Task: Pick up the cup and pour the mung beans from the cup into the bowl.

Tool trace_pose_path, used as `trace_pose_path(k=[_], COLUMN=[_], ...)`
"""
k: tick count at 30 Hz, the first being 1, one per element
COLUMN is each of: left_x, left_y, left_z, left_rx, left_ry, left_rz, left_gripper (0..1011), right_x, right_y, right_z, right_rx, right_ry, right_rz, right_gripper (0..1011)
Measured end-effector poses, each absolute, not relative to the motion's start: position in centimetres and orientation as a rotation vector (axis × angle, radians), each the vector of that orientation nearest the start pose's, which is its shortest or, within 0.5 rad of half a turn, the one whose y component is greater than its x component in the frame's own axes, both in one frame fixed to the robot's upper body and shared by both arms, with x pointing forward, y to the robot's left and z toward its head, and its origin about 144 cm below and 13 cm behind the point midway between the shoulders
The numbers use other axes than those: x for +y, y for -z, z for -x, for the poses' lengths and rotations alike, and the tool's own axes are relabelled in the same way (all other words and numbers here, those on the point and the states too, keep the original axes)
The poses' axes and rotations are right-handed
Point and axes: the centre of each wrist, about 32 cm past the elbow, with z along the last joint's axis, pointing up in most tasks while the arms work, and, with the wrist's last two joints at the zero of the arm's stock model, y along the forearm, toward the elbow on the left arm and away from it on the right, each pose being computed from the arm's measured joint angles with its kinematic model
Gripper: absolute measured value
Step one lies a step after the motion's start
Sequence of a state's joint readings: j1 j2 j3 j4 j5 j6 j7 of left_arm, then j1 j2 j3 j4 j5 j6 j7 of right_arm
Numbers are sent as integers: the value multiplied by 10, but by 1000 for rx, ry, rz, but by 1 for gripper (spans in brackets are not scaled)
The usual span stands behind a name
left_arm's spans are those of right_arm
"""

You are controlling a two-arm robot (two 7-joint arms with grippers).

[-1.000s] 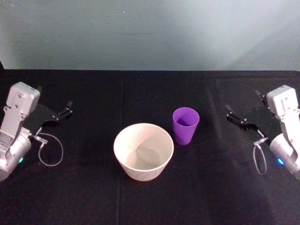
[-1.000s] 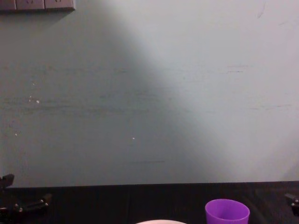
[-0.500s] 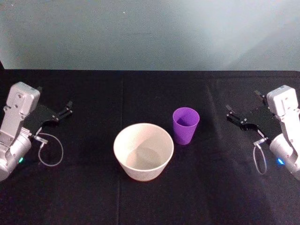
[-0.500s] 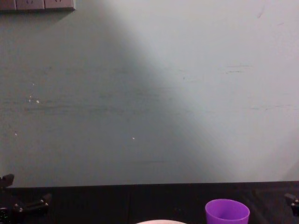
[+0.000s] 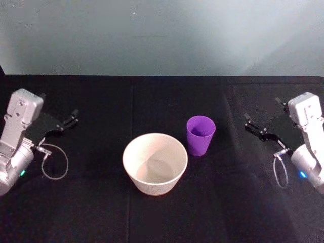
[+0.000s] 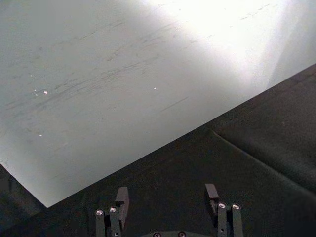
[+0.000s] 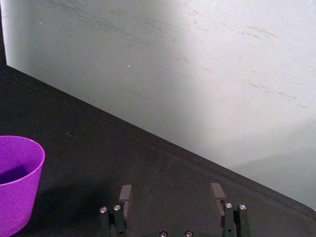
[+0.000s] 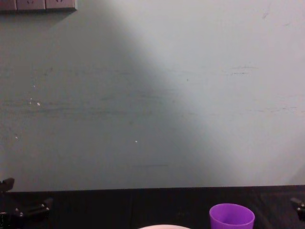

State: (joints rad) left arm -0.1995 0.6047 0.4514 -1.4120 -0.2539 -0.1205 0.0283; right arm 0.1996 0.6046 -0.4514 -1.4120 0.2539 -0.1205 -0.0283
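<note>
Flanking the bowl and the cup beside it — left gripper, right gripper, both spread

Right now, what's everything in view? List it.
cup: 1, purple, upright, just right of the bowl; contents not visible
bowl: 1, whitish-pink, table centre, looks empty
table cover: 1, black, under everything
wall: 1, pale grey-green, behind the table
socket plate: grey, high on the wall, left
left gripper: 1, black, open, parked far left
right gripper: 1, black, open, parked far right
</note>
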Motion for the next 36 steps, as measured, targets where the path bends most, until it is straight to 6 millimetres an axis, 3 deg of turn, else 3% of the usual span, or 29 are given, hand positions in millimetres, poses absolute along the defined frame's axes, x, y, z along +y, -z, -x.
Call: trace_pose_path(k=[36], left_x=[310], left_y=[-1140], left_z=[-489], left_rx=[-285], left_ry=[-1248], left_rz=[-304], left_gripper=[1000], right_x=[-310], right_y=[-1139], right_z=[-483], right_rx=[-283], right_ry=[1237], right_rz=[315], right_gripper=[1003])
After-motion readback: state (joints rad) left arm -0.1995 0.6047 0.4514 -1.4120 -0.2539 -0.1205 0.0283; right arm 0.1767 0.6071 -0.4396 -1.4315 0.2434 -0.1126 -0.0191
